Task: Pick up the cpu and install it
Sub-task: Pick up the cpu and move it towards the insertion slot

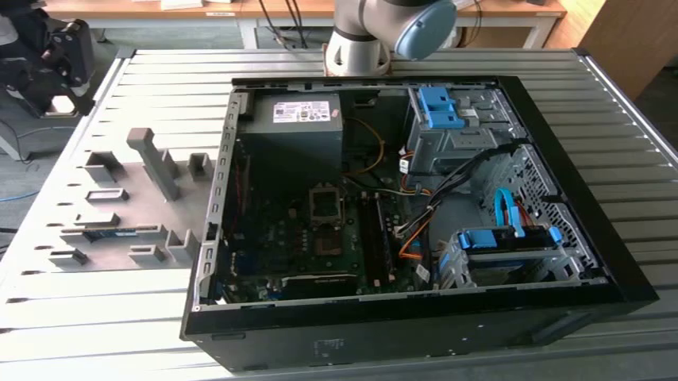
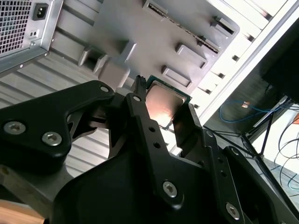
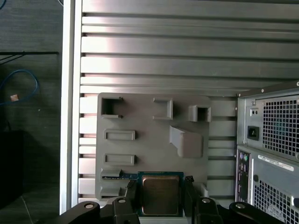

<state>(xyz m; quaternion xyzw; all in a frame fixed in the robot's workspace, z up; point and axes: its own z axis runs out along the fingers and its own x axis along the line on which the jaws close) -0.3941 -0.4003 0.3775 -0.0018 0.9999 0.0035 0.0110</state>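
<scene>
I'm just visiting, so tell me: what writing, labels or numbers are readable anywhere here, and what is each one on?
No text here can be read.
White label on the grey power supply box, exterior view: print too small to read.
Strip label on the computer's rear panel, first wrist view: too blurred to read.
The cpu, clamped in the gripper: glare on its metal top, no legible marking.

Grey parts tray [image 3: 154, 140] w/ raised holders sits just past the fingers [image 3: 188, 193], on slatted alu table [image 3: 187, 46]. Green mem stick [image 3: 117, 176] in a tray slot, just beside fingers. PC case [image 3: 271, 140] rear off to one side, near tray. Blue cable [image 3: 18, 84] on floor, well apart.
</scene>
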